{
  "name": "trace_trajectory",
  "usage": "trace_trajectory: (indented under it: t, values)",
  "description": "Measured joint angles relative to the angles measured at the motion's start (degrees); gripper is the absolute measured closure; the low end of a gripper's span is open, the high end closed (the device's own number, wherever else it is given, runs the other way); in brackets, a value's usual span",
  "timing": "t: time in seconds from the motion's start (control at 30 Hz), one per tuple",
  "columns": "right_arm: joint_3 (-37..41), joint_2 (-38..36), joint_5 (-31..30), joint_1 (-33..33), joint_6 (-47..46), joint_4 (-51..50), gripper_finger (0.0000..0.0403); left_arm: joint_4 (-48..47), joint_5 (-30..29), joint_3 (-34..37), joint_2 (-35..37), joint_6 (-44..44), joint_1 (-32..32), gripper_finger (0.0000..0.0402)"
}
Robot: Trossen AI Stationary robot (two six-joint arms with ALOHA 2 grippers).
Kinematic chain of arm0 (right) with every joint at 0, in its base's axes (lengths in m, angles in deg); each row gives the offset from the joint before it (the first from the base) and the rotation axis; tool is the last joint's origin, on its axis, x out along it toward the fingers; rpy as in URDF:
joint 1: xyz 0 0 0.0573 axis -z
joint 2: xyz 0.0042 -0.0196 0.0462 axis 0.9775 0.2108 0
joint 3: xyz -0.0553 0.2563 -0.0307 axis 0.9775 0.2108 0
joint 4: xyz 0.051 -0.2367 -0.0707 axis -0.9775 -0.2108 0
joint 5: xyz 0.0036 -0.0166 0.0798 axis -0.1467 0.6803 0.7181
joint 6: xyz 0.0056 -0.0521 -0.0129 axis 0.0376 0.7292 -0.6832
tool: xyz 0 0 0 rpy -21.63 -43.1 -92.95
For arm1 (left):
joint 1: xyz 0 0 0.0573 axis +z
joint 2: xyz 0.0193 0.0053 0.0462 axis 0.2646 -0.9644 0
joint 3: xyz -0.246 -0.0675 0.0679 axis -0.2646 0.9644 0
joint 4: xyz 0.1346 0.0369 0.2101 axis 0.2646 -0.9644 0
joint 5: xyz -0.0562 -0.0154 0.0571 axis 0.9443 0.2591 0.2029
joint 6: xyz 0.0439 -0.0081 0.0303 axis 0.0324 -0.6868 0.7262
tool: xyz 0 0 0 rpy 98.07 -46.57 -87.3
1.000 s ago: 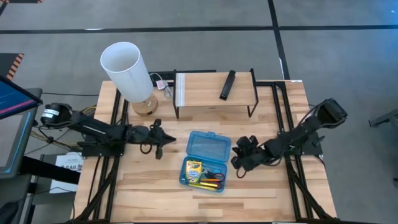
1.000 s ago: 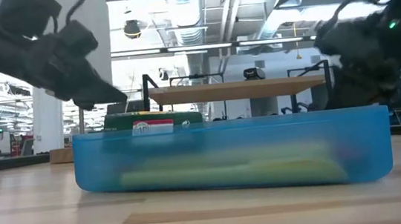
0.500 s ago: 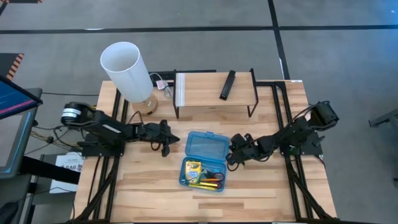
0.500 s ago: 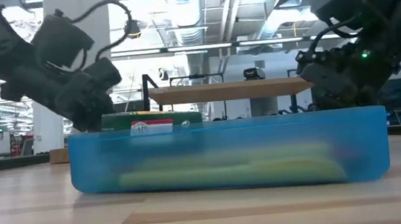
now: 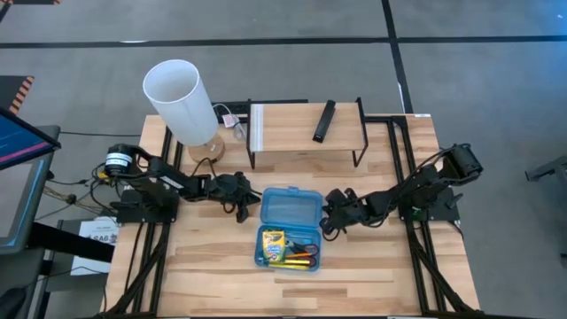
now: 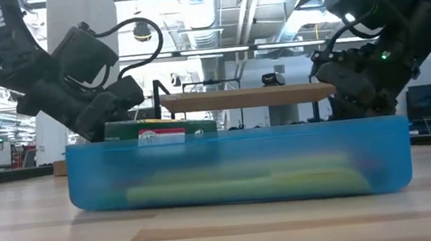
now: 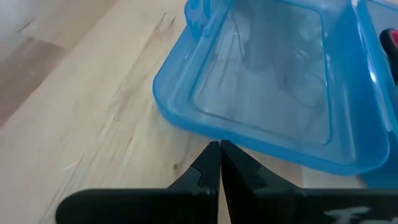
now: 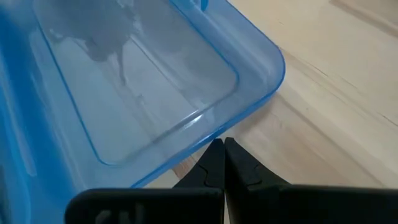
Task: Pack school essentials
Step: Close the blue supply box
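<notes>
Blue case [image 5: 290, 232] open at table centre, lid [image 5: 292, 209] flat on far side. Inside I see crayon box [image 5: 274, 241] on left, red scissors [image 5: 306, 252], orange pencil [image 5: 299, 263] at near edge.

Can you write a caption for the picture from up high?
Both shut grippers, left and right, press against the open lid of a blue pencil box packed with crayons.

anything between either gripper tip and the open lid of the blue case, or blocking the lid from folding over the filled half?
Nothing visible. The left gripper and right gripper, both shut, sit at opposite edges of the open lid with only the lid between. The crayon box and scissors lie in the blue case; whether they clear its rim I cannot tell.
</notes>
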Motion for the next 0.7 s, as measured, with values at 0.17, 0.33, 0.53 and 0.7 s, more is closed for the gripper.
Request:
trace_trajectory:
  t: [0.17,0.33,0.53,0.7]
  values:
    - [0.04,0.00,-0.17,0.00,2.37,2.34,0.0393,0.06,0.08,0.03,0.00,-1.05,0.00,0.0401]
    - [0.09,-0.70,-0.61,-0.02,3.98,3.72,0.0393,-0.02,0.43,0.09,0.00,-1.12,0.00,0.0401]
    - [0.12,-2.13,-2.26,0.16,5.56,3.60,0.0393,-0.48,0.26,0.21,0.85,-0.54,0.02,0.0401]
    - [0.13,-4.37,-3.53,0.39,6.49,2.74,0.0393,-0.23,-0.03,0.37,3.07,0.25,-0.02,0.0401]
